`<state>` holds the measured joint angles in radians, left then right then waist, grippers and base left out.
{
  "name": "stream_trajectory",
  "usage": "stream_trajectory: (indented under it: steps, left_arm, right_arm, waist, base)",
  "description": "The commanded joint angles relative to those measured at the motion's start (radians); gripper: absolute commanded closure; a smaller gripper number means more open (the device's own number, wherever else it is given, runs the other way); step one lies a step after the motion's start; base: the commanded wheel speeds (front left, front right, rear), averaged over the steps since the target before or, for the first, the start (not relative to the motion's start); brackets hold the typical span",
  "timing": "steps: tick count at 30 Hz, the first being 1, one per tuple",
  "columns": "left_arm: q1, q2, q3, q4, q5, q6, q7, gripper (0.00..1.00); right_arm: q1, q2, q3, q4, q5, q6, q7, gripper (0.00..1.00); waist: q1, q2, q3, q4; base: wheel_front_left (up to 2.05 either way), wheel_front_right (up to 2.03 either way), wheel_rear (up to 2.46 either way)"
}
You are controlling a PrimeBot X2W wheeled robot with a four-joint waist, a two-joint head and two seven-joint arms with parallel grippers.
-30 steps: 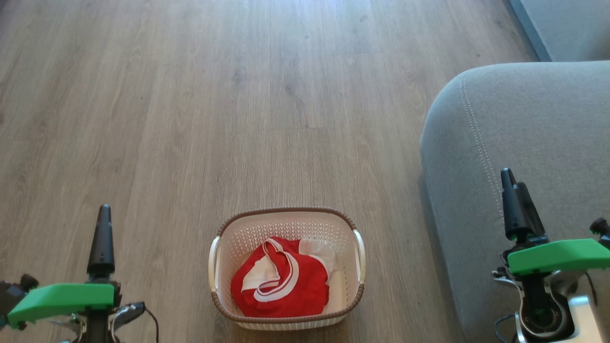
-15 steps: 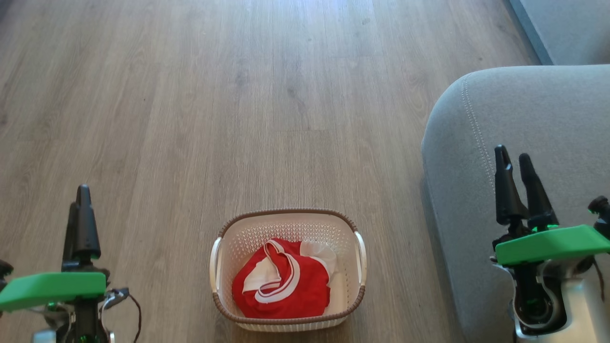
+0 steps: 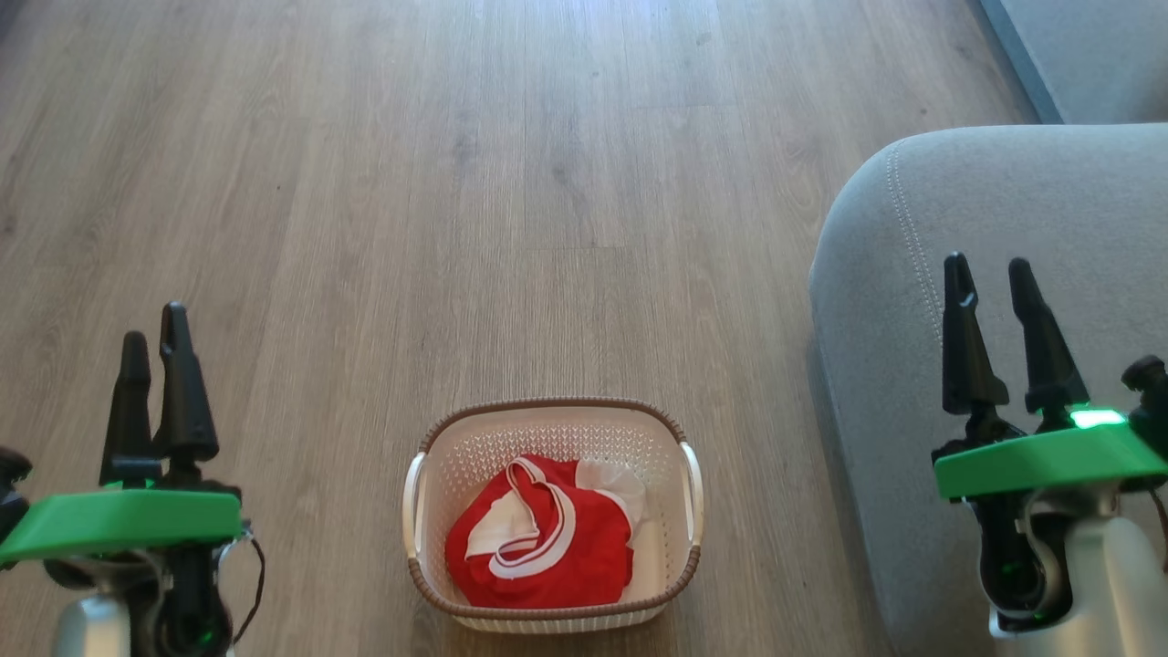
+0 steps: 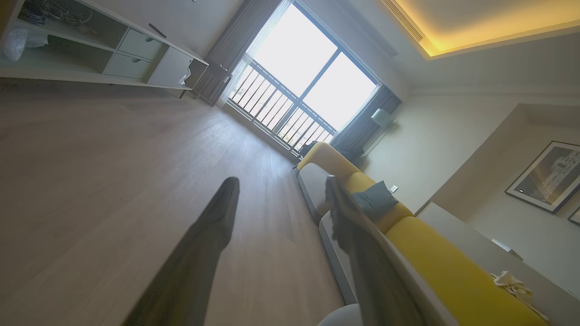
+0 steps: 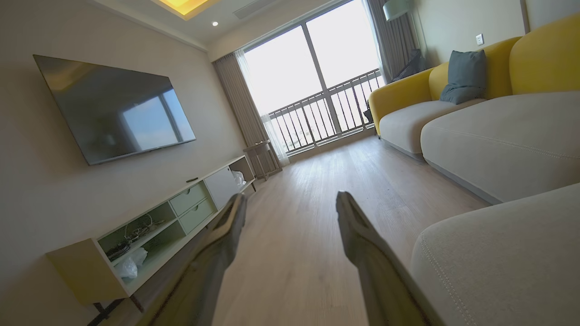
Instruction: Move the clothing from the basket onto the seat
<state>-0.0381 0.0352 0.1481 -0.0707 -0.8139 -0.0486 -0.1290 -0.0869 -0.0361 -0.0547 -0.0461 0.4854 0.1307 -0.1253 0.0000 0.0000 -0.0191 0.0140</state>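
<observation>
Opening reach, by the look: red clothing (image 3: 538,547) heaped in the basket (image 3: 547,402) on the floor (image 3: 456,182), beside the seat (image 3: 1022,201) corner. Left end effector (image 3: 153,324) parted, empty. Right end effector (image 3: 987,265) parted as wide, empty, over the seat's edge. Next, probably — down into the basket, pinching the heap.

The seat (image 3: 1004,228) runs off the head view at 3 and 5 o'clock. The clothing (image 3: 547,557) hides most of the floor of the basket (image 3: 547,436). In the wrist views we see the left gripper (image 4: 281,183) and right gripper (image 5: 291,195) as blurred dark fingers. Shelf clutter (image 5: 133,232) at 8 o'clock is too small to tell.
</observation>
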Motion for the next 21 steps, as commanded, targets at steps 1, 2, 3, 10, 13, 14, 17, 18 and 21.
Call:
stream_trajectory:
  steps: [1,2,3,10,13,14,17,18,21]
  left_arm:
    - [-0.045,0.011,0.004,-0.06,0.055,0.015,-0.015,0.0]
    - [-0.043,0.011,-0.003,-0.068,0.076,0.023,-0.018,0.0]
    - [-0.042,0.011,-0.012,-0.074,0.096,0.029,-0.021,0.0]
    - [-0.034,0.012,-0.085,-0.12,0.25,0.056,-0.041,0.0]
    - [-0.03,0.012,-0.107,-0.125,0.3,0.064,-0.047,0.0]
    - [-0.028,0.012,-0.119,-0.127,0.326,0.069,-0.05,0.0]
    - [-0.018,0.013,-0.16,-0.124,0.405,0.083,-0.059,0.0]
    - [-0.015,0.013,-0.177,-0.122,0.438,0.081,-0.062,0.0]
    - [-0.008,0.013,-0.224,-0.114,0.531,0.094,-0.071,0.0]
  right_arm:
    - [-0.062,-0.011,0.023,-0.054,-0.045,0.0,-0.017,0.0]
    - [-0.064,-0.011,0.027,-0.058,-0.059,0.0,-0.02,0.0]
    - [-0.066,-0.011,0.03,-0.063,-0.074,0.0,-0.023,0.0]
    - [-0.066,-0.012,0.054,-0.076,-0.184,0.0,-0.044,0.0]
    - [-0.064,-0.012,0.059,-0.072,-0.21,0.0,-0.05,0.0]
    - [-0.062,-0.012,0.061,-0.068,-0.223,0.0,-0.053,0.0]
    - [-0.049,-0.012,0.064,-0.028,-0.257,0.0,-0.062,0.0]
    - [-0.048,-0.012,0.066,-0.018,-0.264,0.0,-0.065,0.0]
    - [-0.047,-0.012,0.08,0.002,-0.299,0.0,-0.073,0.0]
  waist:
    - [0.0,0.0,0.0,-0.001]
    - [0.0,0.0,0.0,-0.001]
    - [0.0,0.0,0.0,-0.002]
    - [0.0,0.0,0.002,-0.008]
    - [0.0,0.0,0.002,-0.009]
    - [0.0,0.0,0.002,-0.01]
    - [0.0,0.0,0.0,-0.013]
    - [0.0,0.0,-0.001,-0.014]
    - [0.0,0.0,-0.002,-0.016]
  base:
    - [0.0,0.0,0.0]
    - [0.0,0.0,0.0]
    - [0.0,0.0,0.0]
    - [0.0,0.0,0.0]
    - [0.0,0.0,0.0]
    - [0.0,0.0,0.0]
    - [0.0,0.0,0.0]
    - [0.0,0.0,0.0]
    - [0.0,0.0,0.0]
